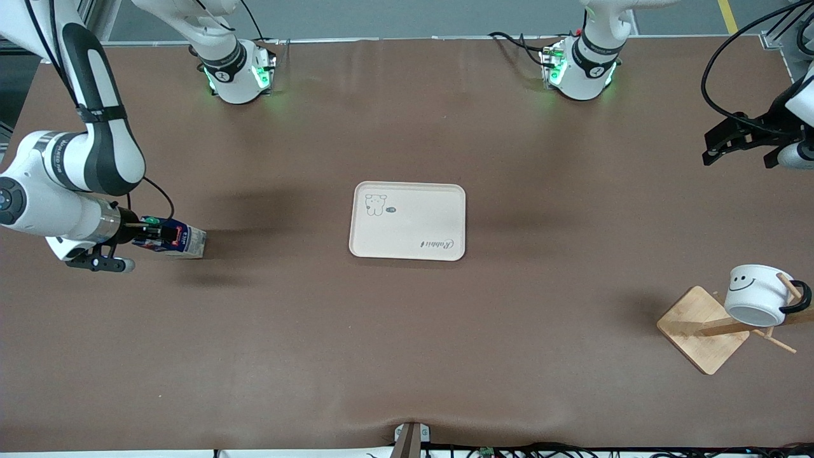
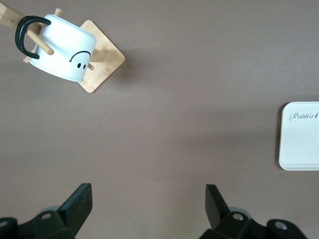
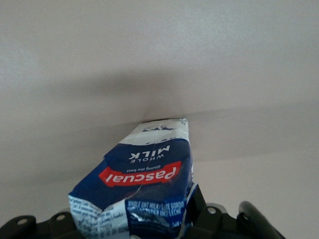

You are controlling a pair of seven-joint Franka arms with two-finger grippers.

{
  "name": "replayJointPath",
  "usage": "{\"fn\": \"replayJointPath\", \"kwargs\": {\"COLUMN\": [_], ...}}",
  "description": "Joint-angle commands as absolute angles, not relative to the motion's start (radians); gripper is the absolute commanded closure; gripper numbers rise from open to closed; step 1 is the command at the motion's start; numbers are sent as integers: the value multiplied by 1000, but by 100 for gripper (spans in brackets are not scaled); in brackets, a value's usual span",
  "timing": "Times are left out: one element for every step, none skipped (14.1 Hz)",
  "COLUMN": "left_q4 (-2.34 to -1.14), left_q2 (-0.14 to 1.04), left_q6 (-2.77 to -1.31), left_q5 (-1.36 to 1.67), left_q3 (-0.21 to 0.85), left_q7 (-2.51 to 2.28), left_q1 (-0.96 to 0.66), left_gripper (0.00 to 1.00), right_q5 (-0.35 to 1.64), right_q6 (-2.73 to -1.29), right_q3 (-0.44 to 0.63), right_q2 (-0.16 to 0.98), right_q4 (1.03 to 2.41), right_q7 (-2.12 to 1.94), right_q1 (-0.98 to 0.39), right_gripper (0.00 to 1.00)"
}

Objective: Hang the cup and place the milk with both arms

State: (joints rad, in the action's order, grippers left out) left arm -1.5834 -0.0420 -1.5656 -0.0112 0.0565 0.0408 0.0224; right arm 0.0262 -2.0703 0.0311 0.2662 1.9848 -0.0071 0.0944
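The white cup (image 1: 760, 294) with the smiley face hangs by its black handle on a peg of the wooden rack (image 1: 703, 329) near the left arm's end of the table; it also shows in the left wrist view (image 2: 62, 47). My left gripper (image 1: 741, 145) is open and empty, raised over that end of the table. My right gripper (image 1: 147, 236) is shut on the dark blue milk carton (image 1: 173, 238) at the right arm's end, tilted on its side above the table. The carton (image 3: 142, 184) looks crumpled in the right wrist view.
A cream tray (image 1: 408, 220) with a small dog drawing lies flat at the table's middle; its edge shows in the left wrist view (image 2: 300, 137). The brown table is bare between the tray and each end.
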Motion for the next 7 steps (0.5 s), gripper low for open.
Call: {"fn": "replayJointPath", "kwargs": {"left_q4": [-1583, -1583, -1583, -1583, -1583, -1582, -1583], "left_q2": [-52, -54, -54, -55, -57, -57, -57], "left_q6": [-1554, -1552, -1552, -1552, -1549, -1549, -1549], "left_q5": [3, 3, 3, 3, 3, 3, 3], "left_q3": [63, 63, 63, 63, 63, 64, 64], "left_q7": [37, 38, 41, 41, 41, 41, 41], "left_q1": [29, 29, 31, 29, 29, 29, 29], "left_gripper": [0, 0, 0, 0, 0, 0, 0], "right_q5": [50, 55, 55, 55, 55, 54, 55], "right_q6": [-2082, -2082, -2082, -2082, -2082, -2082, -2082], "right_q3": [15, 15, 15, 15, 17, 15, 17], "right_q2": [239, 241, 242, 242, 242, 242, 244], "right_q4": [2022, 2022, 2022, 2022, 2022, 2022, 2022], "right_q7": [-20, -20, -20, -20, -20, -20, -20], "right_q1": [124, 124, 124, 124, 124, 124, 124], "right_gripper": [37, 17, 5, 0, 0, 0, 0]}}
